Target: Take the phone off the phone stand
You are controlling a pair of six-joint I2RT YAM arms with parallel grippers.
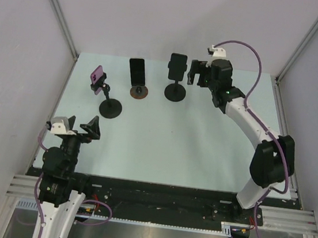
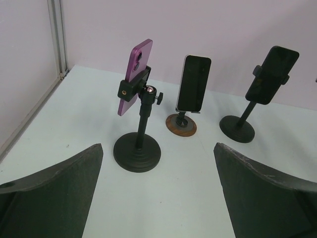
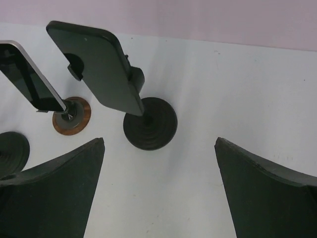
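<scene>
Our right gripper (image 1: 195, 72) hangs empty, jaws spread wide, just beside the black phone (image 1: 177, 67), which stands clamped in its phone stand (image 1: 175, 92), long axis near upright but tilted. The phone lies ahead of the jaws, off toward our left. Our left gripper (image 1: 82, 126), equally spread and empty, sits well apart, so we judge the right arm nearer.

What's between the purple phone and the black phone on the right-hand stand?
A dark, silver-edged phone leaning on a round brown-based stand, clear in the top external view.

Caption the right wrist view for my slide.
Open right gripper facing the black phone clamped on its round-based stand.
</scene>
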